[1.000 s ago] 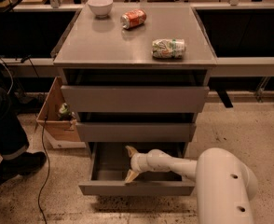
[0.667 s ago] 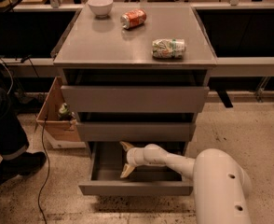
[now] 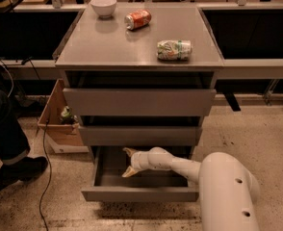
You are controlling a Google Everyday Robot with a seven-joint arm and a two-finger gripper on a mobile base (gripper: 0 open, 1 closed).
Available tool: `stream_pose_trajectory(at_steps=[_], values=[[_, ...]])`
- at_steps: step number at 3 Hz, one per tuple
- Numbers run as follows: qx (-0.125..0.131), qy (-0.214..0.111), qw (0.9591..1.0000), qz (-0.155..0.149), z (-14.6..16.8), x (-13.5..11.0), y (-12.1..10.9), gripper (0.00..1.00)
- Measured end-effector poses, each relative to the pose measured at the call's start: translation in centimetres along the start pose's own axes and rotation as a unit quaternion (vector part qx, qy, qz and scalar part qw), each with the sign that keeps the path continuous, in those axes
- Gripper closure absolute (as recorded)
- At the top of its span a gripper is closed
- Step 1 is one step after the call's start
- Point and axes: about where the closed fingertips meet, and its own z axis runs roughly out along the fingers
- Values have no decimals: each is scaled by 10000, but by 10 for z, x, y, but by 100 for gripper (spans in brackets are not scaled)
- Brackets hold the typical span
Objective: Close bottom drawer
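The bottom drawer (image 3: pixel 139 194) is the lowest of the grey cabinet's three and stands pulled out, its flat front panel toward me and its deep tray open. My gripper (image 3: pixel 129 162) reaches down into the tray, over its left half, behind the front panel. Its two pale fingers (image 3: pixel 130 152) are spread apart, one high and one low, with nothing between them. The white arm (image 3: pixel 180 166) runs from the lower right into the drawer.
The middle drawer front (image 3: pixel 139 135) and taller top drawer front (image 3: pixel 138 102) hang above the gripper. On the cabinet top lie a white bowl (image 3: pixel 103 6), an orange can (image 3: pixel 137 19) and a crushed can (image 3: pixel 174 49). A cardboard box (image 3: pixel 57 124) and a person's leg (image 3: pixel 9 143) are at left.
My gripper has moved slightly left and deeper into the drawer tray. The drawer itself has not visibly moved.
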Motion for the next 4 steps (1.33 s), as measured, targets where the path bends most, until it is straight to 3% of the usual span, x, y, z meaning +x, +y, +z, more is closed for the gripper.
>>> stream_pose_trajectory(at_steps=[1,2,4], values=[[-268,78,9995,160,-9,5,25,40],[-512,219,9977,386,-25,17,55,36],[-746,465,9932,758,-54,39,101,75]])
